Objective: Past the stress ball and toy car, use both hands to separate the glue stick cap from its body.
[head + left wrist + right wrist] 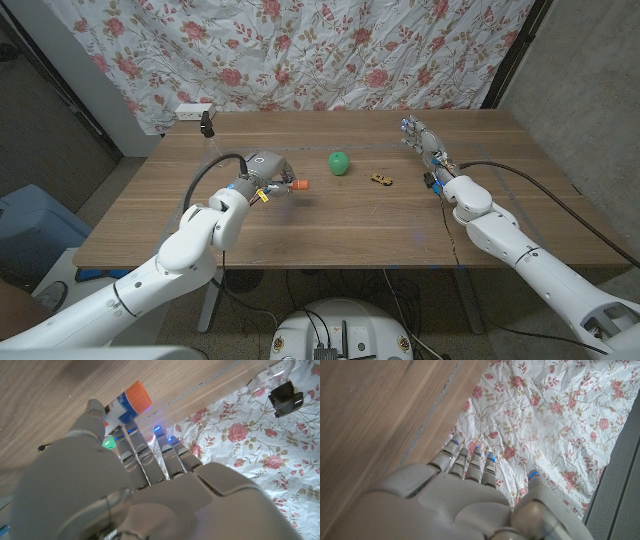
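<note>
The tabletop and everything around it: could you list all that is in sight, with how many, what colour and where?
glue stick: one, white body with orange cap, held in the left robot hand, cap pointing toward the ball
stress ball: one, green, middle of the table
toy car: one, small, yellowish, just right of the ball
power strip: one, white, on the table's far left corner
clear spray bottle with black trigger top: one, far left corner
table: one, brown wood
floral cloth: one, white with pink roses, behind the table
left robot hand: one, grey, gripping the glue stick
right robot hand: one, grey, empty, far right of table
</note>
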Motion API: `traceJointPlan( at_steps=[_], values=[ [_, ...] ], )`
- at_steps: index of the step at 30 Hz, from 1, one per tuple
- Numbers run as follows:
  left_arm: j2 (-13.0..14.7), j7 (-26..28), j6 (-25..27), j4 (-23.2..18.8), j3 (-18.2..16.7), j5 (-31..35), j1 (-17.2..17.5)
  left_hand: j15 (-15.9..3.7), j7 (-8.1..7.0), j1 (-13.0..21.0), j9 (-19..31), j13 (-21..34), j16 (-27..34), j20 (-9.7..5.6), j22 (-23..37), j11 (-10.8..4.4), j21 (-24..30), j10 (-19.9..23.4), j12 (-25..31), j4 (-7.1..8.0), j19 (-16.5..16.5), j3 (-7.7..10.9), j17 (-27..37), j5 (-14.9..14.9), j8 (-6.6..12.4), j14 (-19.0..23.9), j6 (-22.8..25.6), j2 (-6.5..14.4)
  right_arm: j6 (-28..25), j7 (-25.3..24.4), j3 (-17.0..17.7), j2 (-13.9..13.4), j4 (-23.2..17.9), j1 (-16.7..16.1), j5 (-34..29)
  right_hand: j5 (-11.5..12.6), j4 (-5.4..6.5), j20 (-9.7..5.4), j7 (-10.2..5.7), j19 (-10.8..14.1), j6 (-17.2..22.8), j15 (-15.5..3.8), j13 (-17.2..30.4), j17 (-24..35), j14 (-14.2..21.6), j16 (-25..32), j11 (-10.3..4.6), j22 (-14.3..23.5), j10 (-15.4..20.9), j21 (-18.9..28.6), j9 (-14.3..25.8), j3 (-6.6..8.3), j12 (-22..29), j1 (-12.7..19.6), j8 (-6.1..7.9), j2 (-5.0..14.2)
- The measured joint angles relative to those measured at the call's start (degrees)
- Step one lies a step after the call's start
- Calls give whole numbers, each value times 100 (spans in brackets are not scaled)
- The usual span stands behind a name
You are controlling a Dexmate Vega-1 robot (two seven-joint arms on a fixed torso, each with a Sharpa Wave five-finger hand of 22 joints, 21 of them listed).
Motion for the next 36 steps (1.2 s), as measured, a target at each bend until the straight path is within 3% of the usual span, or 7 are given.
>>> traceJointPlan(
  at_steps=[12,15,23,30,36],
  values=[
    [-177,469,-198,239,125,-416,-229,0,0,-22,-4,-3,0,-21,0,-10,0,9,-3,-15,-21,-15,0,-4,17,0,0,22,-57,95,-125,-246,-202,50,-377,-1,-94,1,-25,1,25,3,4,-25,3,-44,0,0,0,0,0,2,0,0,-28,-1],
    [-231,634,-254,305,156,-559,-282,0,0,-22,-4,-4,0,-21,0,-10,0,9,-5,-15,-21,-15,0,-5,17,0,0,22,-71,100,-145,-343,-304,50,-493,-1,-143,42,-94,41,94,33,29,-31,32,-44,-59,0,64,0,0,16,0,70,-28,-70],
    [-404,979,-326,481,239,-849,-413,0,0,-22,-11,24,0,-21,0,-10,0,9,-18,-23,-21,-23,-1,-6,16,0,0,22,-89,68,-152,-536,-524,-2,-827,-49,-213,137,-92,70,92,75,29,-56,-10,-44,-60,0,226,0,0,28,45,68,-28,-68],
    [-511,1235,-443,631,305,-1103,-554,0,0,-22,-10,39,0,-21,0,-10,0,9,-15,-5,-21,-42,-1,1,12,0,0,22,-55,79,-143,-735,-696,-28,-1096,-49,-379,157,-163,49,17,127,56,-83,-63,-84,-61,0,226,0,0,32,45,203,-28,-204],
    [-574,1399,-565,784,387,-1279,-714,0,1,-23,-9,39,0,-21,0,4,0,65,1,-22,-21,-58,-1,1,10,0,0,23,7,166,-133,-921,-815,-27,-1338,-88,-545,219,-107,-13,-161,206,55,-110,-142,-105,-73,0,87,-24,30,39,-5,339,-49,-339]
  ],
)
